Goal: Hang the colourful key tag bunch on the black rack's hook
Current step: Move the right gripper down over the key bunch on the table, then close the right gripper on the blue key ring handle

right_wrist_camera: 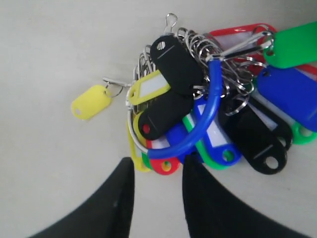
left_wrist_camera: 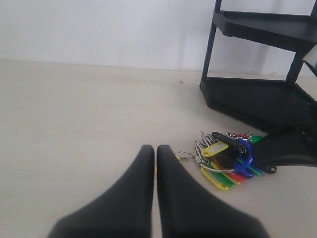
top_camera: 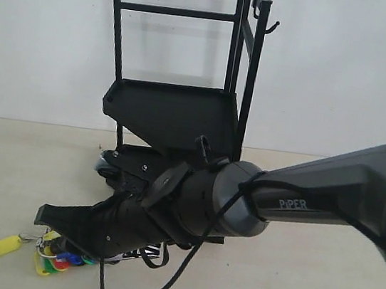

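Note:
The colourful key tag bunch (right_wrist_camera: pixel 198 114) lies on the table, its blue-sleeved loop (right_wrist_camera: pixel 200 124) arched over the tags. My right gripper (right_wrist_camera: pixel 158 166) is open, low over the bunch's edge, one finger on each side of a red tag. In the exterior view that gripper (top_camera: pixel 49 219) reaches across to the bunch (top_camera: pixel 55 258) at the front left. The black rack (top_camera: pixel 177 106) stands behind, and its hook (top_camera: pixel 270 27) juts from the upper right post. My left gripper (left_wrist_camera: pixel 155 151) is shut, with the bunch (left_wrist_camera: pixel 228 158) a little way beyond it.
One yellow tag (top_camera: pixel 2 246) trails away from the bunch on a ring. The right arm (top_camera: pixel 301 195) crosses in front of the rack's lower tier. A black cable (top_camera: pixel 159 283) hangs under the arm. Behind the rack is a white wall (top_camera: pixel 43 30).

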Available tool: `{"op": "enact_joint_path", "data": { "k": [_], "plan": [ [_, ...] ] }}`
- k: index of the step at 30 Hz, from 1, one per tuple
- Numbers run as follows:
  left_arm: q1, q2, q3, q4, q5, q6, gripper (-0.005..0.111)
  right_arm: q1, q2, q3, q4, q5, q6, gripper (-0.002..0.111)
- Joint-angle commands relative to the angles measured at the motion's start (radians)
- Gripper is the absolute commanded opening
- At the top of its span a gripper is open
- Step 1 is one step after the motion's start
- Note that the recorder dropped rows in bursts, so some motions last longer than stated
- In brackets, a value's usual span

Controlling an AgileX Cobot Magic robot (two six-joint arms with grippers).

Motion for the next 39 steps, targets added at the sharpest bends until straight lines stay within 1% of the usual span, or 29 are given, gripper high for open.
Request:
{"op": "enact_joint_path", "data": {
  "k": [1,6,8,10,11,18,33,39],
  "plan": [
    [0.002,-0.002,0.003,0.005,-0.007,0.003,0.004,0.0,0.017,-0.012,0.011,-0.03,-0.007,0.032],
    [0.002,-0.002,0.003,0.005,-0.007,0.003,0.004,0.0,0.017,-0.01,0.006,-0.05,-0.005,0.033],
    [0.002,-0.002,0.003,0.005,-0.007,0.003,0.004,0.0,0.024,-0.01,0.01,-0.057,-0.003,0.04],
    [0.002,-0.002,0.003,0.005,-0.007,0.003,0.004,0.0,0.035,-0.01,0.017,-0.064,-0.001,0.051],
    [0.002,-0.002,0.003,0.005,-0.007,0.003,0.004,0.0,0.042,-0.01,0.033,-0.067,0.002,0.054],
    [0.002,-0.002,0.003,0.005,-0.007,0.003,0.004,0.0,0.051,-0.01,0.035,-0.095,0.003,0.05],
    [0.002,-0.002,0.003,0.005,-0.007,0.003,0.004,0.001,0.051,-0.012,0.045,-0.123,0.024,0.05],
    [0.002,-0.002,0.003,0.005,-0.007,0.003,0.004,0.014,0.091,-0.08,0.049,-0.097,0.036,0.05]
  ]
}}
